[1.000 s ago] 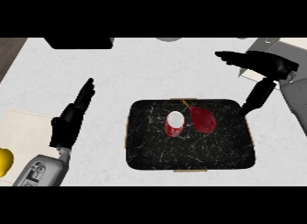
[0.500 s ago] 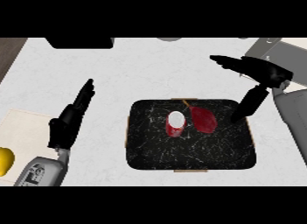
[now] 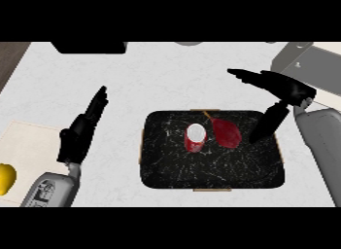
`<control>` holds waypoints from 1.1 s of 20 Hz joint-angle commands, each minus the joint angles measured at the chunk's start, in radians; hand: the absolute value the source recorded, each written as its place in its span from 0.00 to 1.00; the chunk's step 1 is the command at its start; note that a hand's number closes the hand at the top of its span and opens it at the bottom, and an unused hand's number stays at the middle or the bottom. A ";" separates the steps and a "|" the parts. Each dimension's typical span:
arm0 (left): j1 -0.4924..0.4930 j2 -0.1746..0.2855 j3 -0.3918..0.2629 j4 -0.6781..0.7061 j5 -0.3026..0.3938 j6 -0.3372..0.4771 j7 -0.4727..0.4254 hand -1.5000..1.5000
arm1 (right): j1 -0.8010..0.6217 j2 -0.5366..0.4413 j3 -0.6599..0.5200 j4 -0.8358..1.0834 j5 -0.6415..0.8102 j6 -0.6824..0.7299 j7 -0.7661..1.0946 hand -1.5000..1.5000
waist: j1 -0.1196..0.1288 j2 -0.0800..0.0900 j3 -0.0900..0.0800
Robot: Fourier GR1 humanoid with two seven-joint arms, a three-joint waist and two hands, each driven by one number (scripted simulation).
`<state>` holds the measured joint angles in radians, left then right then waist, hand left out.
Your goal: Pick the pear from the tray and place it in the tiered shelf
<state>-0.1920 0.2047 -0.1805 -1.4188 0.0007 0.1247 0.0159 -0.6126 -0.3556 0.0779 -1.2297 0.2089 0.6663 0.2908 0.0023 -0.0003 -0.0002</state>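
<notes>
A dark red pear (image 3: 227,133) with a thin stem lies on the black marbled tray (image 3: 209,170), right of the tray's middle. Beside it on the left sits a small red object with a white oval face (image 3: 195,136). My right hand (image 3: 284,88) hovers open above the tray's right far corner. Its fingers stretch left and its thumb (image 3: 265,125) points down just right of the pear, not touching it. My left hand (image 3: 81,131) rests open left of the tray, fingers up. A grey shelf-like unit (image 3: 305,61) stands at the far right.
A yellow lemon (image 3: 1,178) lies on a pale board (image 3: 25,146) at the lower left. A black object (image 3: 89,47) stands at the counter's far edge. Dark wood (image 3: 1,63) borders the white counter at the far left.
My right hand has moved left and nearer, from beside the grey unit to over the tray's right far corner. The pear and left hand have not moved.
</notes>
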 commanded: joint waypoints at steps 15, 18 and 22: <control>-0.020 -0.078 0.063 0.007 -0.077 -0.046 0.017 0.50 | 0.016 0.062 -0.020 0.049 0.161 0.016 -0.053 0.00 | 0.001 0.001 0.000; 0.032 -0.062 0.074 -0.027 -0.068 -0.063 0.015 0.50 | 0.131 0.098 0.043 -0.081 0.202 -0.015 -0.015 0.00 | -0.003 -0.001 0.000; 0.053 -0.058 0.092 -0.055 -0.084 -0.084 0.000 0.50 | 0.096 0.115 0.019 -0.022 0.234 -0.015 -0.022 0.00 | -0.001 0.000 0.000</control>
<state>-0.1577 0.1414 -0.1056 -1.4526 -0.0758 0.0572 0.0170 -0.5717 -0.2548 0.0850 -1.2037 0.4125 0.6546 0.2653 0.0035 -0.0001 -0.0001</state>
